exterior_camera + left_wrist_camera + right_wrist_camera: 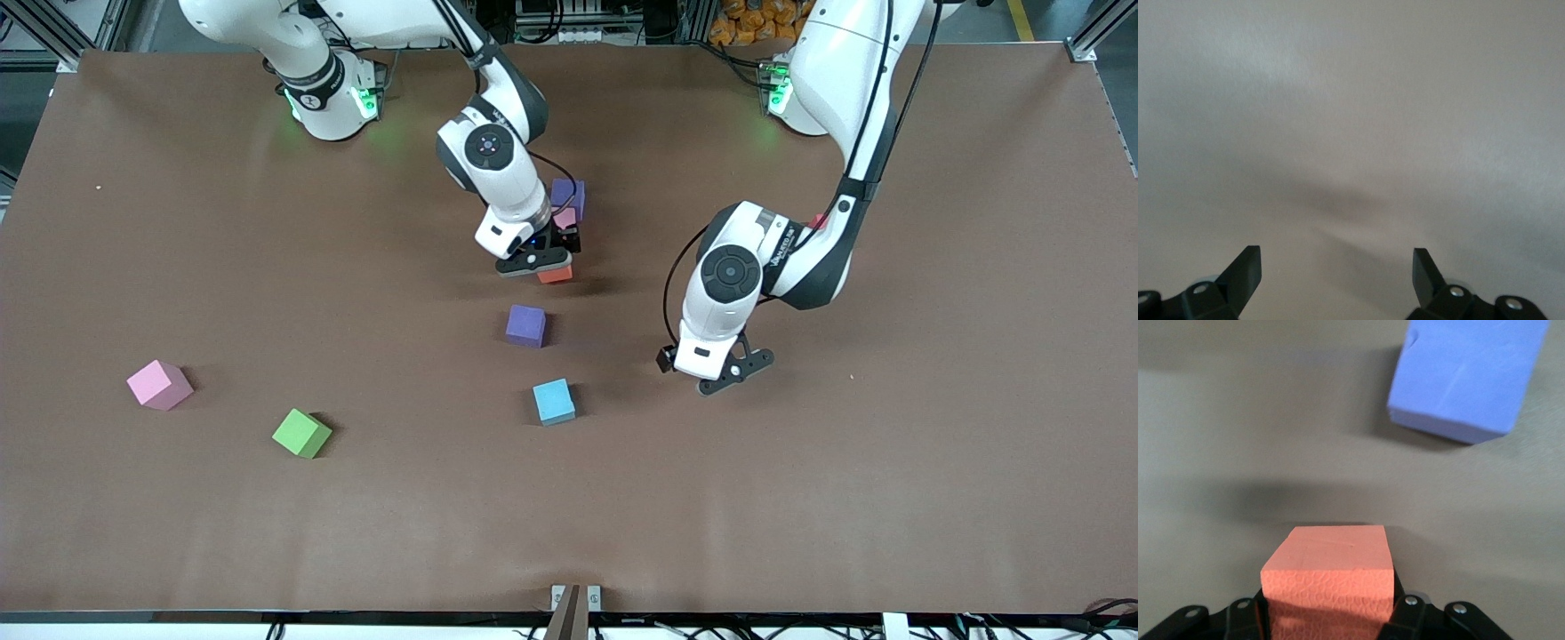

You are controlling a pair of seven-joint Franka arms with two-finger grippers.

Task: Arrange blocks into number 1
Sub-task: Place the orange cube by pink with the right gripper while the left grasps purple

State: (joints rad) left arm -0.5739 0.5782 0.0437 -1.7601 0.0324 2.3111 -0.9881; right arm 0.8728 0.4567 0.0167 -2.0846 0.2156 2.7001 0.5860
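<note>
My right gripper (pixel 556 263) is shut on the orange block (pixel 556 274) (pixel 1328 577), holding it low over the table's middle. Just past it, toward the robots' bases, sit a pink block (pixel 564 217) and a purple block (pixel 570 196), touching each other. A second purple block (pixel 525 325) (pixel 1468 377) lies nearer to the front camera, and the light blue block (pixel 554 401) lies nearer still. My left gripper (pixel 725 369) (pixel 1337 257) hangs open over bare table, with nothing between its fingers. The red block (pixel 815 220) peeks out from under the left arm.
A green block (pixel 301 433) and a second pink block (pixel 159 384) lie apart toward the right arm's end of the brown table (pixel 933 444), nearer to the front camera.
</note>
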